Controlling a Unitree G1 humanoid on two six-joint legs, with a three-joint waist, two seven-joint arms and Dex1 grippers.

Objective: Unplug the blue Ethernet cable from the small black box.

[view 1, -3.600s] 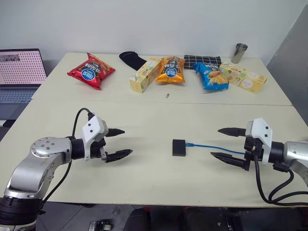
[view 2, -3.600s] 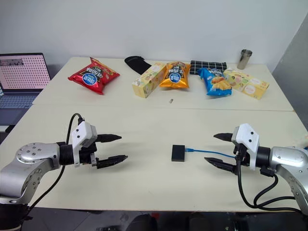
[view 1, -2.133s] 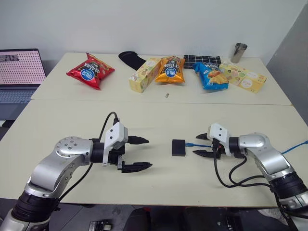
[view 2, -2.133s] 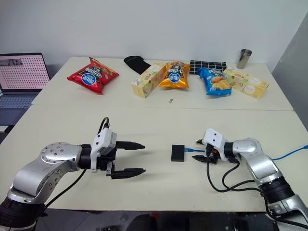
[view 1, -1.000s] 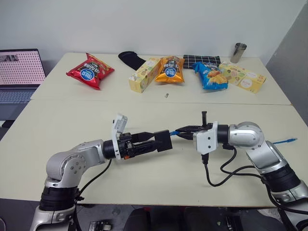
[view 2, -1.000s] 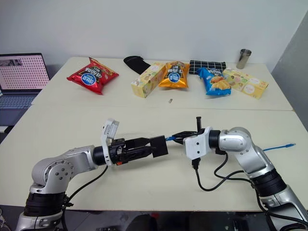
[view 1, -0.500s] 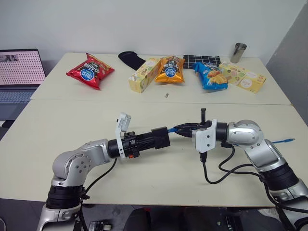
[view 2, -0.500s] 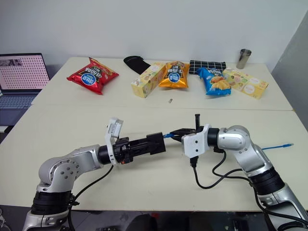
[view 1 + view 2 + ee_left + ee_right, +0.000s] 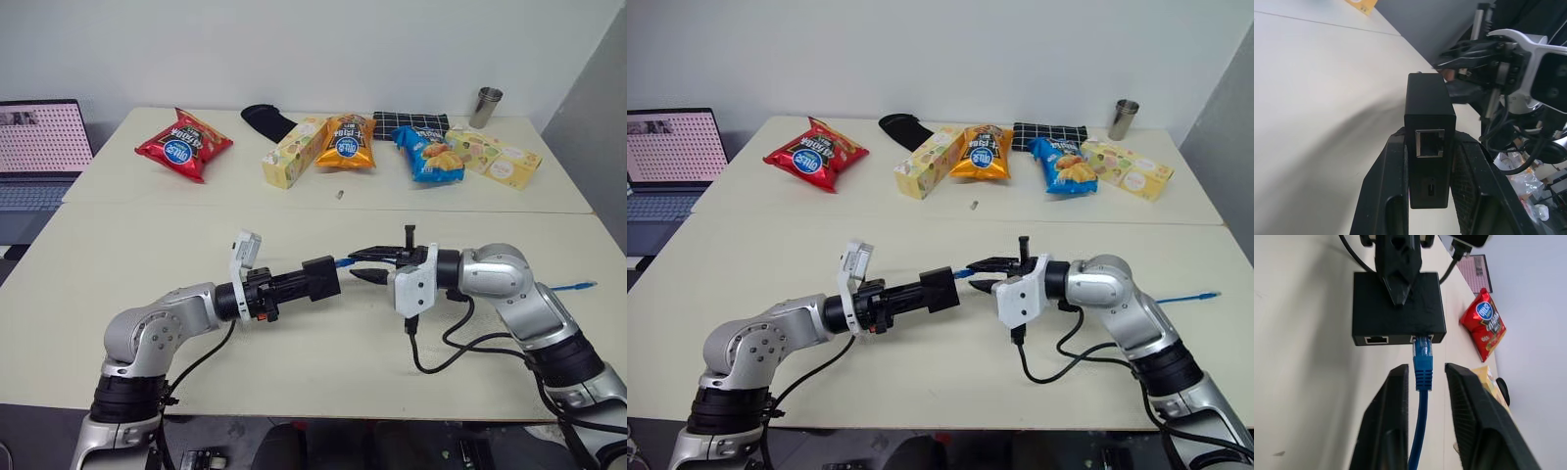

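The small black box (image 9: 321, 278) is lifted off the surface (image 9: 294, 235), clamped between the two fingers of the left pincer (image 9: 312, 280), its flat body lying along the fingers and its port side facing the right pincer (image 9: 365, 265). The blue Ethernet cable (image 9: 1421, 382) is plugged into that side, its plug pointing straight into the box and its cord running back between the right pincer's fingers, which stand apart on either side of it without pressing it. The right wrist view shows a second, empty port beside the plugged one; the left wrist view shows another empty port on the box's opposite edge, facing back between the left fingers. In the head views the cable's far end (image 9: 578, 287) lies on the surface beyond the right arm. Well beyond both pincers sit a red snack bag (image 9: 185, 144), an orange bag (image 9: 347, 142), a blue bag (image 9: 428, 155), a yellow box (image 9: 293, 152), a black cloth (image 9: 269, 121) and a metal cup (image 9: 489, 107).
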